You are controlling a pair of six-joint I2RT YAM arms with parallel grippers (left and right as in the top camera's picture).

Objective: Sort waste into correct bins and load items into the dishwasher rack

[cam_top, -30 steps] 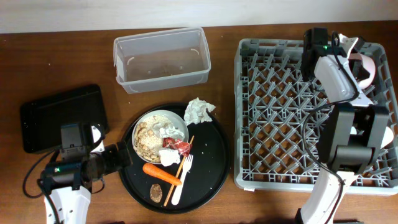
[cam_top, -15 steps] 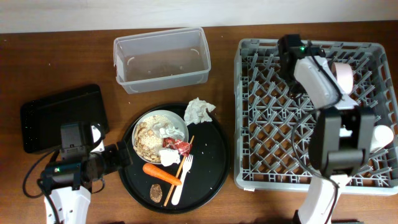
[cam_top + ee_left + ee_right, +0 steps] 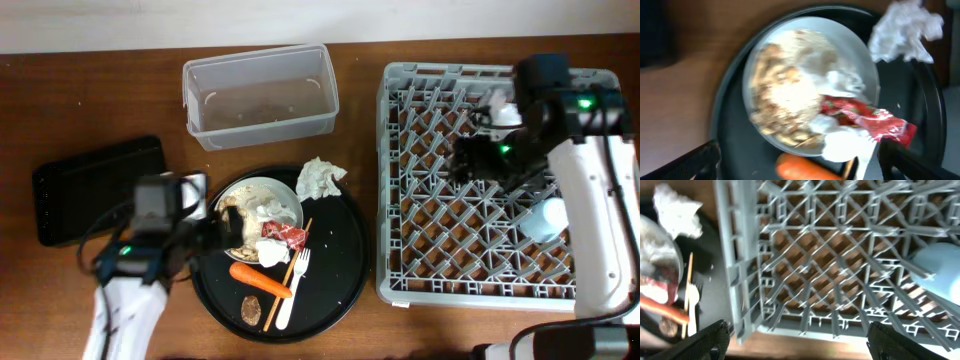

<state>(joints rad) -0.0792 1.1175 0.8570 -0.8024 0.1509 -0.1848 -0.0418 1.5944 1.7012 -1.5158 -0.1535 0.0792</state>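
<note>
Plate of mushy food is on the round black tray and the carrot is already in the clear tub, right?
No. The carrot lies on the round black tray, beside the plate; the clear tub holds no carrot. The overhead view shows it.

You're looking at a brown wooden table (image 3: pixel 100 100) with visible grain, evenly lit. Along the table's far edge you'll see a strip of plain, pale wall (image 3: pixel 200 20).
</note>
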